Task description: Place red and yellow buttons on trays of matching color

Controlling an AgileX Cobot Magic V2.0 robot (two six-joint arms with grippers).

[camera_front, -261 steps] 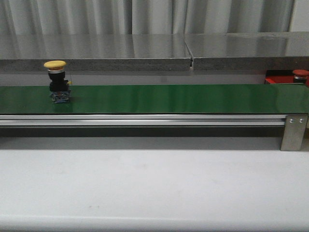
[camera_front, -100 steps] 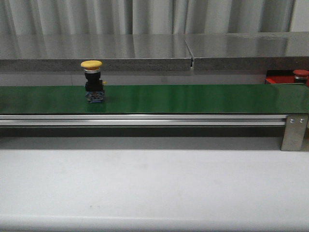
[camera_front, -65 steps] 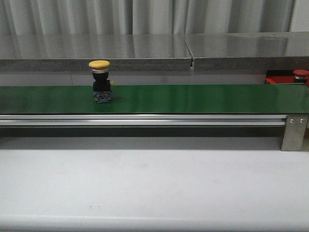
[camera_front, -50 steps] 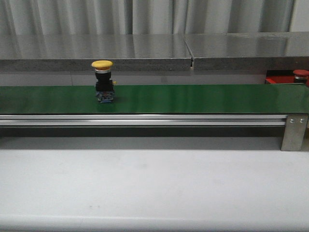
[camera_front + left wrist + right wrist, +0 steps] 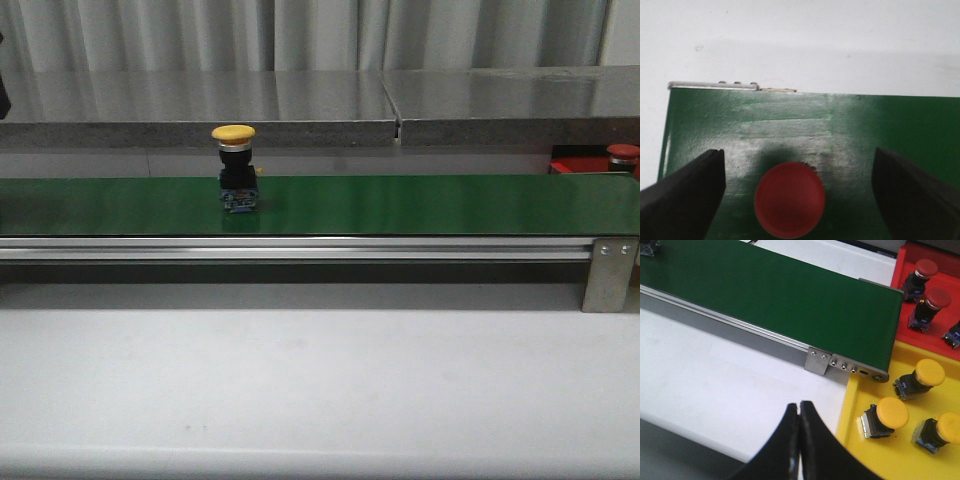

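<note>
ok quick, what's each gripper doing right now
Left gripper: open, holding nothing, a red button on the green belt between its fingers.
Right gripper: closed, empty.

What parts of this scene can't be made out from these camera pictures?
- Front view: both arms are out of frame but for the left gripper's tip; the red tray is cut by the right edge.
- Left wrist view: the red button shows only its cap, which hides the body.
- Right wrist view: the yellow tray runs off the edges, so its button count stays unknown.

A yellow and a red button (image 5: 234, 170) stand upright on the green belt (image 5: 420, 203)
</note>
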